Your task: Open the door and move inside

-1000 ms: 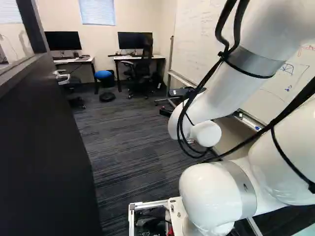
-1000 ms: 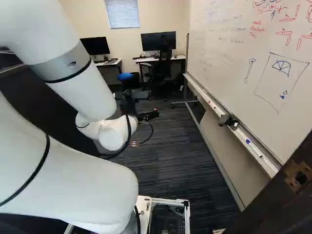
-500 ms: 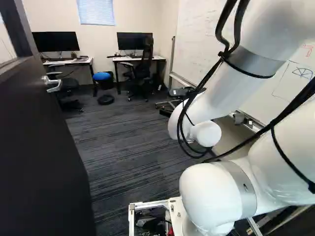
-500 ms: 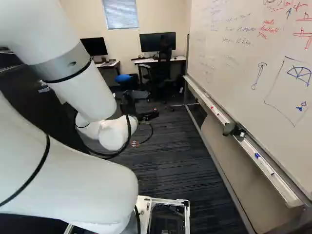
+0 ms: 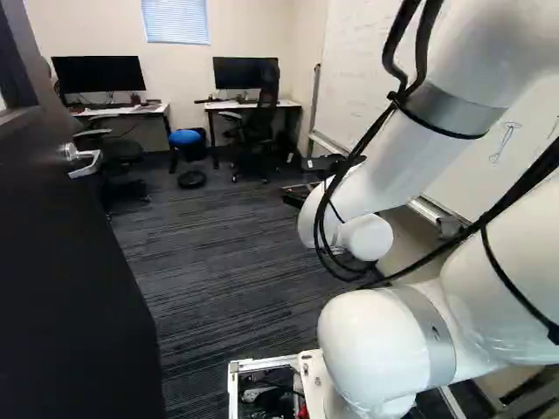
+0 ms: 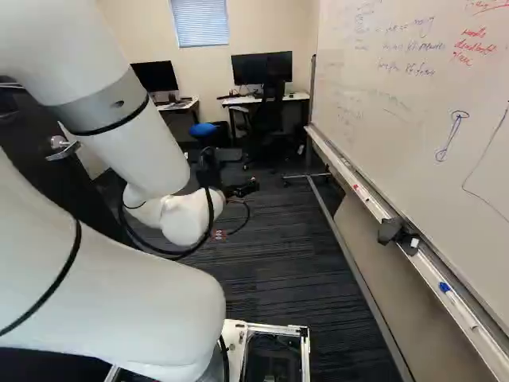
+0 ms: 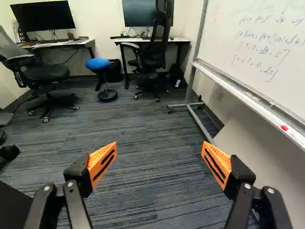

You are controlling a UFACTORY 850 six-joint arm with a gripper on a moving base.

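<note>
Carpet: stretching ahead to the far wall, offering a driving lane.

Whiteboard: standing along the lane's right side, jutting its tray inward.

Door: standing open at the left of the left base view, showing its near face; apparently needing no more pulling or pushing, leaving only the moving inside.

Base: facing into the room; calling for slow, straight driving, steering midway between door and whiteboard, turning only after clearing the door's free edge. Risking a scrape along the door by swinging left too soon.

Arm: folding above the base, bulging towards the whiteboard in the left base view; best staying tucked during driving, keeping its cables from snagging.

Desks, two: lining the far wall, carrying monitors towards their back edges.

Chairs, two: standing before the desks; calling for an early stop.

Stool: standing between the chairs, likely tipping if bumped.

Gripper: pointing ahead, spreading both orange-padded fingers wide, holding nothing.

Handle: projecting beside the door's free edge; demanding extra clearance from arm and cables.
</note>
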